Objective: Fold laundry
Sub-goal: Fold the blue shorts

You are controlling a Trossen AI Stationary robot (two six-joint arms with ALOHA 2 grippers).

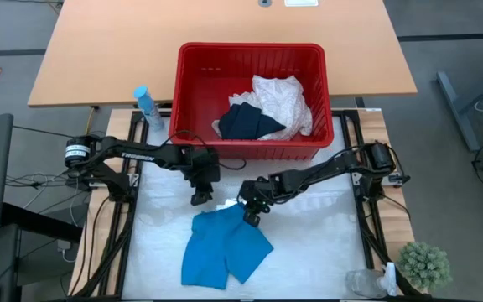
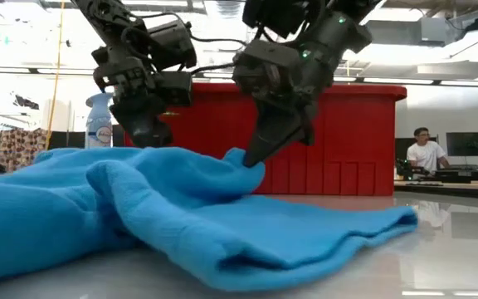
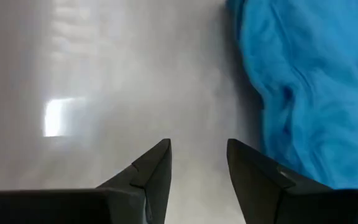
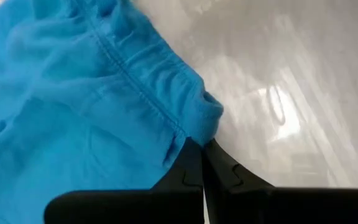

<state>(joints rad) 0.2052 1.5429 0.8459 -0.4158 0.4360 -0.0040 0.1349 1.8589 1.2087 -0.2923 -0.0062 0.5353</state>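
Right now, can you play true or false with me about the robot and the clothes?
1. The blue garment lies on the table. True.
2. The right gripper is wide open. False: it is shut on the blue garment, pinching its waistband edge.
3. The left gripper holds the blue garment. False: it is open above bare table beside the garment, holding nothing.
4. The dark garment and the white lacy cloth are in the red basket. True.
5. The spray bottle stands inside the basket. False: it stands outside, by the basket's left wall.
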